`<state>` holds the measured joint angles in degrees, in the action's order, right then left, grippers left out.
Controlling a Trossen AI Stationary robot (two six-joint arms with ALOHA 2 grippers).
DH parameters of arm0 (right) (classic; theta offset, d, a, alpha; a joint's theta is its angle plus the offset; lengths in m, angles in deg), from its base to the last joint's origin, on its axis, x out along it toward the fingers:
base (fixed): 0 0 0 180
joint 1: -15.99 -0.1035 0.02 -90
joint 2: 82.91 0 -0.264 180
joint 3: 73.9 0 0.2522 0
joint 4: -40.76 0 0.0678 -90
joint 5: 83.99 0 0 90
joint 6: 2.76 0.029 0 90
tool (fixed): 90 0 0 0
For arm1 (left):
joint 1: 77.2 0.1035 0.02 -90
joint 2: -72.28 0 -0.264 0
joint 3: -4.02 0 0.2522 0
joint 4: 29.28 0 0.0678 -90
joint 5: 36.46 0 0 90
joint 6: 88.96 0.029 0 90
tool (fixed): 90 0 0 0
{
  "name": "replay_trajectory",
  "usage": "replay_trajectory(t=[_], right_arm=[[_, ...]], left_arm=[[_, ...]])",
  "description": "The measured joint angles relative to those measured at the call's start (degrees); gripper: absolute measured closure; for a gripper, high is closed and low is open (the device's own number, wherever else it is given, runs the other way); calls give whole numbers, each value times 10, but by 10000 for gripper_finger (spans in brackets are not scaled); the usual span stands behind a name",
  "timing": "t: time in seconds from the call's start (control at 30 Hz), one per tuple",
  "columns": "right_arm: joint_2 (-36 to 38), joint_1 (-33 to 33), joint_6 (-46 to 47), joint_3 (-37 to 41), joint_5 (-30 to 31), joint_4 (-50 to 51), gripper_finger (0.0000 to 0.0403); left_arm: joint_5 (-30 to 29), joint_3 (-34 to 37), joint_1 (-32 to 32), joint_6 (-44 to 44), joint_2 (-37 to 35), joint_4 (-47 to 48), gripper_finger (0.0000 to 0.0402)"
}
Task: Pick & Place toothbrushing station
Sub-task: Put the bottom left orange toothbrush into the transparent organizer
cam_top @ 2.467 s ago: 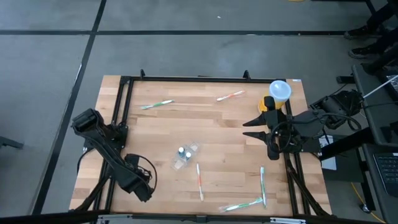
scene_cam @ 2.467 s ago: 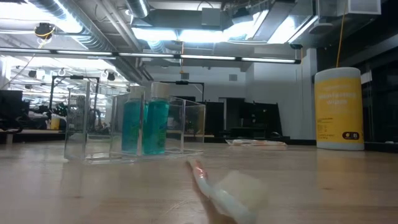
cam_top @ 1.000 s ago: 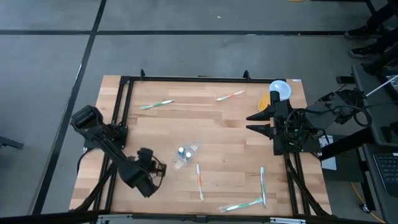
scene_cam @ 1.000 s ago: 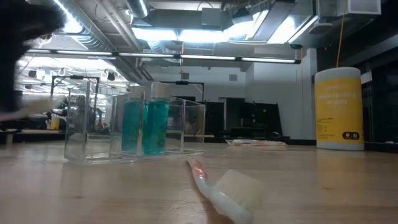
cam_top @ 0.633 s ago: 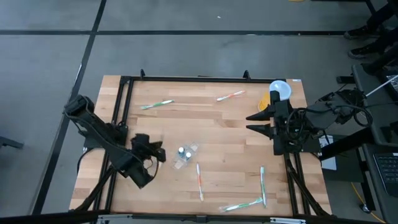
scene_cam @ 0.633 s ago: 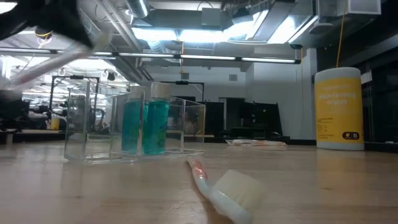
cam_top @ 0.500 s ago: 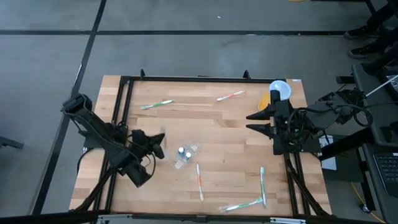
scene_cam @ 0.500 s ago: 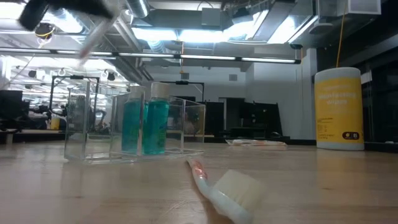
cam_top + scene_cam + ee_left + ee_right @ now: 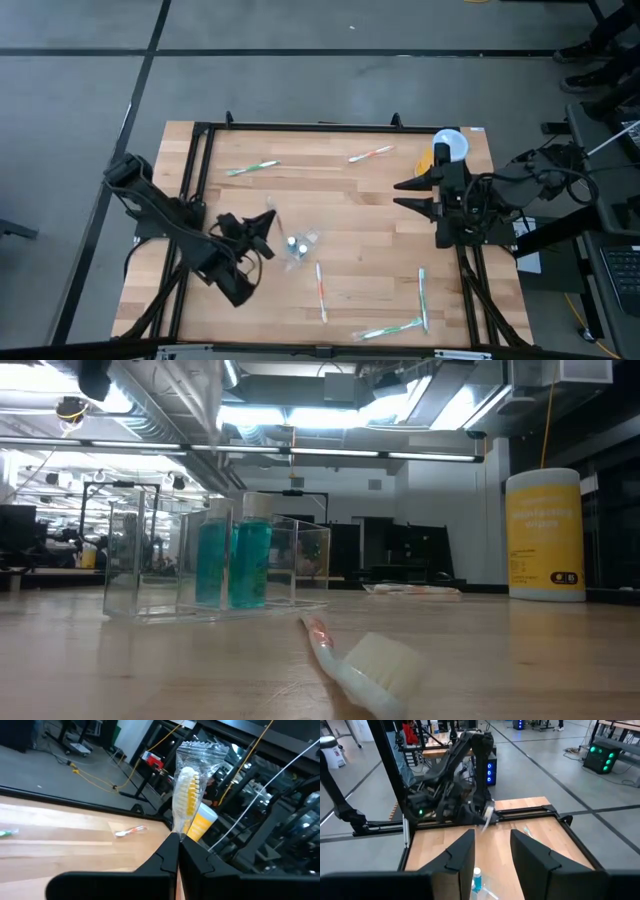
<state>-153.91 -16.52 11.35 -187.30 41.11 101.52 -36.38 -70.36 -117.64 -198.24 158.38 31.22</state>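
My left gripper (image 9: 262, 228) hovers just left of the clear organiser (image 9: 298, 245), which holds two teal bottles (image 9: 235, 565), and is shut on a wrapped toothbrush (image 9: 186, 780) with yellow bristles. My right gripper (image 9: 405, 195) waits open near the table's right edge, beside the yellow canister (image 9: 449, 148). Other wrapped toothbrushes lie flat on the wood: one at far left (image 9: 252, 168), one at far centre (image 9: 371, 153), one near the organiser (image 9: 321, 290), and two at near right (image 9: 422, 298). My left gripper pinches the wrapped toothbrush between its two fingers on the handle below the bristle head (image 9: 176, 832), through the clear wrapper. The fingers lie about level. The head end (image 9: 187, 775) sticks out past the fingertips, and the brush is lifted clear of the table.
The black frame rails (image 9: 300, 127) run round the table top. The wood between the organiser and the far toothbrushes is bare. In the low view one toothbrush (image 9: 360, 660) lies close in front of the camera.
My left gripper has risen from the near left of the table and gone toward the organiser, turning from pointing down to about level. The toothbrush it holds has come up with it and swung from a slant to nearly upright.
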Motion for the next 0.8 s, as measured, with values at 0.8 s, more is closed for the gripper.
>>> replay_trajectory(t=[0.8], right_arm=[[-3, -4, -1, 0, 2, -64, 275]], left_arm=[[35, 1, -58, 50, 84, -31, 400]])
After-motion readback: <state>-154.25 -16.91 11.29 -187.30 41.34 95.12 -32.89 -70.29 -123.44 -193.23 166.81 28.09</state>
